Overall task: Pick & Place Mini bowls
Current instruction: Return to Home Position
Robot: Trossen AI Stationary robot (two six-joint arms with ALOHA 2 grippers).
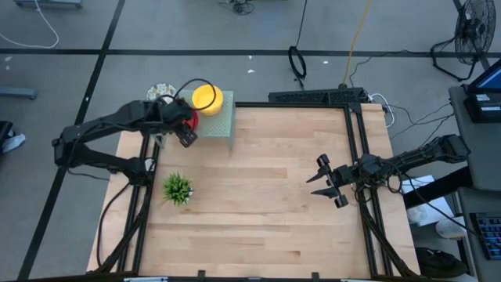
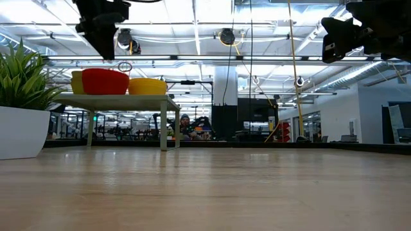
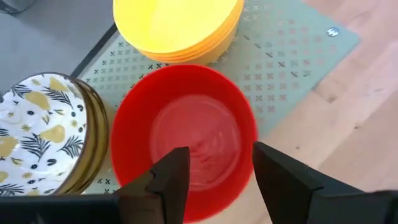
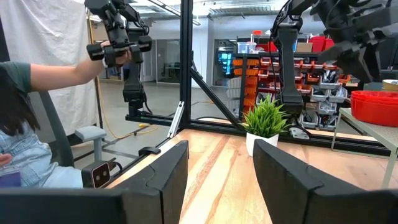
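A red mini bowl stands upright on its base on the pale green mesh rack at the table's far left. Behind it on the rack is a stack of yellow mini bowls. A stack of white patterned mini bowls stands at the rack's left edge. My left gripper hangs open above the red bowl, clear of it in the low view, where the left gripper shows high over the rack. My right gripper waits open at the table's right side.
A small green plant in a white pot stands on the table near the left edge, in front of the rack. The rack stands on legs above the wooden tabletop. A person's arm shows beyond the table in the right wrist view.
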